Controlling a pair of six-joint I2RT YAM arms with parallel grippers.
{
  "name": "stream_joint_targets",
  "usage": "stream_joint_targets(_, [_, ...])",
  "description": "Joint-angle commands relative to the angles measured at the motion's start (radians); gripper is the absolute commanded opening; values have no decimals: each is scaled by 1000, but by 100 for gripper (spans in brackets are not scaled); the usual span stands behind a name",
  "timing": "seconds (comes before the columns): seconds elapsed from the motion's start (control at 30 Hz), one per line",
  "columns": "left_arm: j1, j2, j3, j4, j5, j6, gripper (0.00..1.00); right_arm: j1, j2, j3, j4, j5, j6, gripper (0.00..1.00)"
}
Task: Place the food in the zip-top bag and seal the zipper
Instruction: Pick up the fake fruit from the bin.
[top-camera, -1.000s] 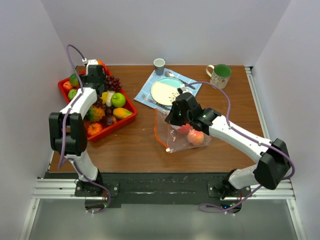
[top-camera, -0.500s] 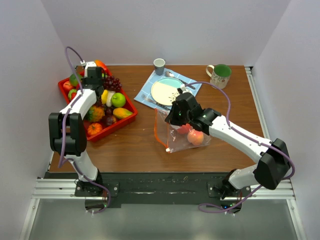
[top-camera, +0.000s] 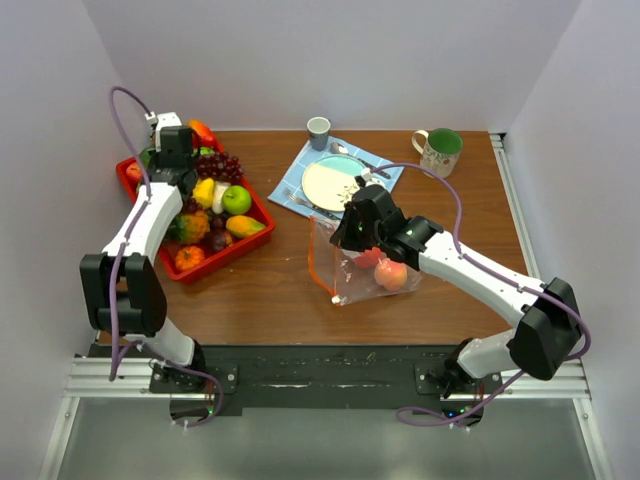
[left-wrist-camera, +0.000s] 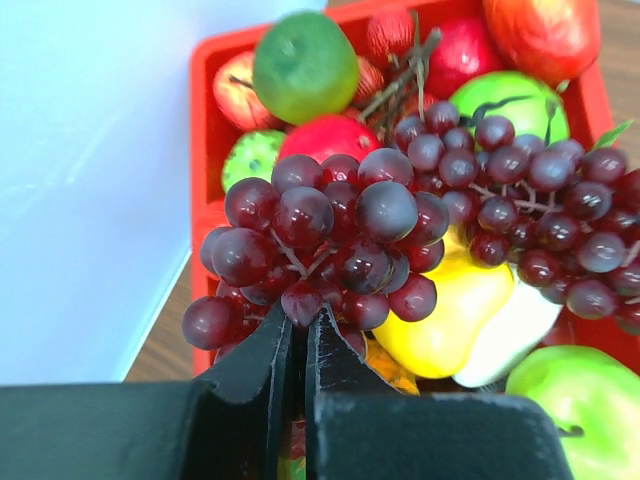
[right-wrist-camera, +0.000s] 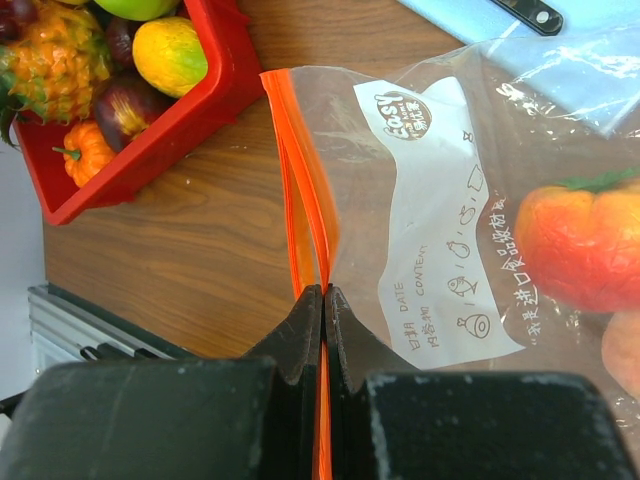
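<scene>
Glossy purple grapes (left-wrist-camera: 330, 240) bunched at left pincer (left-wrist-camera: 303, 322) tips, pinched fast, right pincer (right-wrist-camera: 322, 298) clamped on orange-red zipper (right-wrist-camera: 298, 170) of crinkly clear zip-top bag (right-wrist-camera: 440, 210).

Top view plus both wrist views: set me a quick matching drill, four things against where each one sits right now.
Things:
1. grape bunch
2. peach
3. zipper
4. plate

Places:
A. on the blue napkin
B. pinched in the right hand
C. inside the zip-top bag
D. held in the left hand

Pairs: 1-D, 2-C, 3-B, 4-A.
</scene>
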Motion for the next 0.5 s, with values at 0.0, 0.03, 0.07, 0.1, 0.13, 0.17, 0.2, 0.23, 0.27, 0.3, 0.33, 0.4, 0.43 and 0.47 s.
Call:
stream_joint_targets(0.0, [7, -88, 55, 3, -24, 7, 0, 3, -39, 31, 1, 5, -19, 0])
stream_joint_targets(0.03, [7, -104, 56, -5, -11, 2, 0, 2, -37, 33, -5, 11, -25, 0])
stream_joint_targets(0.07, [7, -114, 59, -11, -4, -3, 0, 2, -37, 39, -4, 13, -26, 0])
stream_joint_targets(0.1, [7, -124, 59, -15, 10, -13, 0, 2, -36, 42, -7, 16, -26, 0])
stream_joint_targets(0.13, [6, -146, 59, -22, 36, -18, 0, 2, -37, 48, -8, 16, -28, 0])
stream_joint_targets(0.17, [6, -159, 53, -23, 48, -23, 0, 3, -33, 51, -8, 16, -29, 0])
stream_joint_targets(0.2, [6, -171, 49, -26, 61, -29, 0, 2, -33, 54, -10, 16, -28, 0])
stream_joint_targets(0.23, [0, -200, 40, -23, 76, -29, 0, 3, -31, 62, -10, 16, -28, 0])
stream_joint_targets(0.27, [-3, -212, 38, -26, 81, -29, 0, 2, -27, 65, -11, 13, -29, 0])
stream_joint_targets(0.3, [-9, -223, 39, -29, 87, -32, 0, 2, -25, 68, -13, 13, -28, 0])
stream_joint_targets(0.33, [-23, -243, 41, -43, 104, -35, 0, 2, -20, 76, -13, 11, -28, 0])
stream_joint_targets(0.4, [-48, -269, 44, -52, 113, -47, 0, 0, -11, 88, -14, 7, -25, 0])
stream_joint_targets(0.43, [-80, -295, 43, -60, 121, -52, 0, 2, -8, 100, -16, 5, -25, 0])
stream_joint_targets(0.47, [-98, -308, 40, -62, 124, -58, 0, 2, -4, 108, -19, 4, -20, 0])
